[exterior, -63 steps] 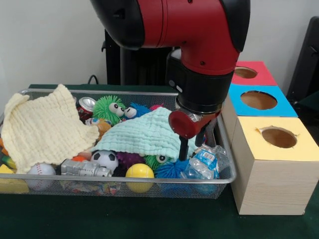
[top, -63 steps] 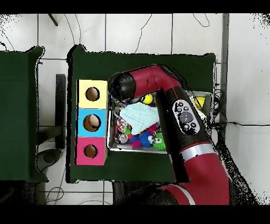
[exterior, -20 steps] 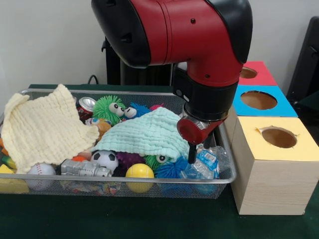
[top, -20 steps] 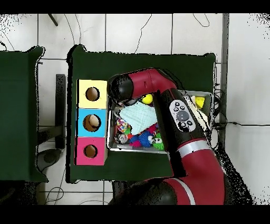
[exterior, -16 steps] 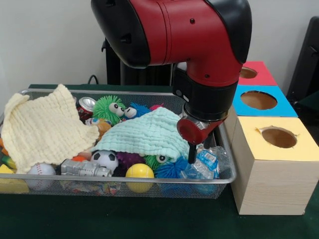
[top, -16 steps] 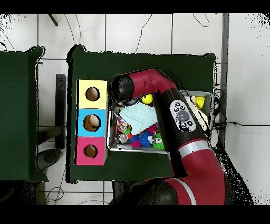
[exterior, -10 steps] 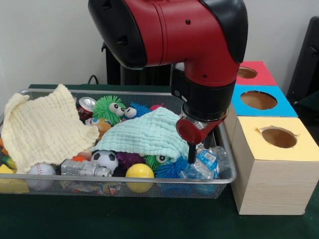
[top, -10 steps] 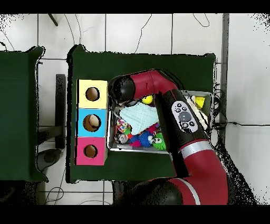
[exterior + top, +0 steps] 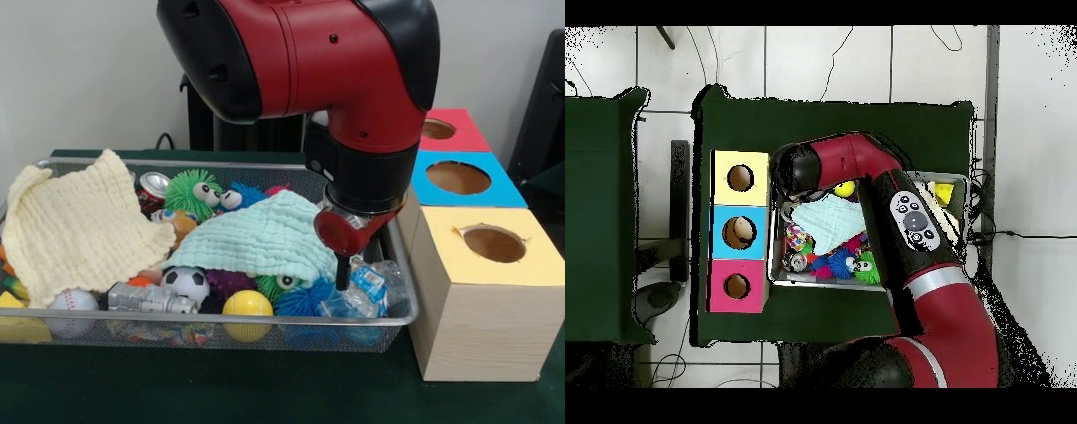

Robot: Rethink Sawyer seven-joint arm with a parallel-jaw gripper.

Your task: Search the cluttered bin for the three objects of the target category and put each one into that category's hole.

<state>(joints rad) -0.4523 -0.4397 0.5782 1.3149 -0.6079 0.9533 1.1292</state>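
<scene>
The gripper (image 9: pixel 342 281), open at the crumpled plastic bottle (image 9: pixel 360 291) at the bin's (image 9: pixel 212 329) front corner beside the yellow box (image 9: pixel 484 291), must next close and lift clear toward 1 hole.

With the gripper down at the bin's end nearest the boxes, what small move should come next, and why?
Probably close and lift: the gripper is low against the crumpled plastic bottle beside the green cloth, and the yellow box stands right alongside. It is open.

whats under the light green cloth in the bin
Peeking out under the light green cloth: a purple spiky ball, a green googly-eyed spiky toy and a blue spiky ball. Anything farther beneath is covered.
</scene>
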